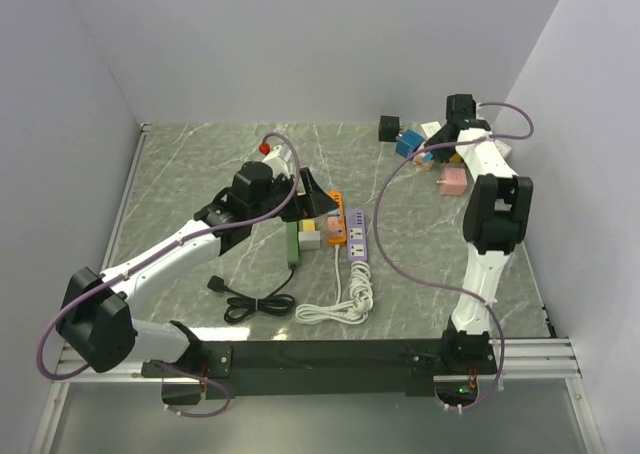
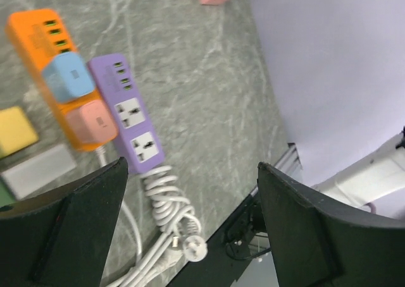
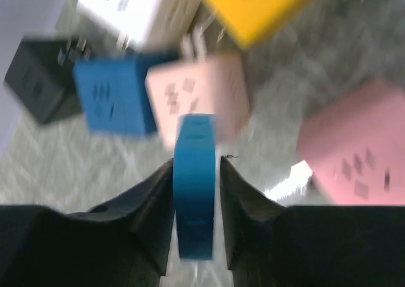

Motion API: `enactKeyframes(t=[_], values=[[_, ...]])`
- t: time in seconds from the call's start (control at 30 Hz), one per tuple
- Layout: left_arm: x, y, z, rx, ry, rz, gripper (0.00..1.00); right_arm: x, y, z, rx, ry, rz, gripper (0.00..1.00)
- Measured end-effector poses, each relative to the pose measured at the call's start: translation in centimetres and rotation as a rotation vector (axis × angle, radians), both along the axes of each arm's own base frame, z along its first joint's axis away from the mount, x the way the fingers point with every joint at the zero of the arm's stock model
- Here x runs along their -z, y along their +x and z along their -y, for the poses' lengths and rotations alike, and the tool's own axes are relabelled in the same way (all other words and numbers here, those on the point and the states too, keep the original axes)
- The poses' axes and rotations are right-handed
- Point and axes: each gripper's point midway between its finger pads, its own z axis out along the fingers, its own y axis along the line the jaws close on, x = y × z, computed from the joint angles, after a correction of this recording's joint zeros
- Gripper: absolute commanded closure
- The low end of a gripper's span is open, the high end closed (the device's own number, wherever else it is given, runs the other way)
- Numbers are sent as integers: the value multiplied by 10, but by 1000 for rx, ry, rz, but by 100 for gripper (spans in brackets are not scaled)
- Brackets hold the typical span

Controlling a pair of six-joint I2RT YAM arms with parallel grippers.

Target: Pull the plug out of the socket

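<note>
An orange socket strip (image 2: 35,37) lies on the table with a light blue plug (image 2: 68,77) and a pink plug (image 2: 93,122) seated in it. Beside it lies a purple socket strip (image 2: 130,113) whose sockets are bare. My left gripper (image 2: 193,167) hovers open above these strips (image 1: 336,217), with nothing between its fingers. At the far right my right gripper (image 3: 195,165) is shut on a slim blue plug (image 3: 194,186), held upright over a heap of loose plug cubes. In the top view that gripper (image 1: 428,154) sits at the back right corner.
The heap holds a black cube (image 3: 41,78), a blue cube (image 3: 114,97), pink cubes (image 3: 199,94), a white one (image 3: 136,9) and a yellow one (image 3: 253,6). A green strip (image 1: 292,242), a coiled white cable (image 1: 340,304) and a black cable (image 1: 250,299) lie near the front.
</note>
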Motion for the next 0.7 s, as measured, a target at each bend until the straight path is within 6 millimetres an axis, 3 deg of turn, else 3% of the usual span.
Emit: enactKeyframes(t=[0.13,0.27,0.47,0.6,0.7], values=[[18,2,-16,-46,41,-42,11,20,34,22,72,16,1,39],[27,10,-33,-100,65,-65,11,25,39,33,107,34,-2,13],[24,20,-50,-153,68,-60,11,9,39,36,85,80,28,7],[21,22,-59,-173,66,-49,10,-17,4,27,27,93,32,6],[23,22,-66,-187,67,-50,11,-54,-25,11,-36,69,62,5]])
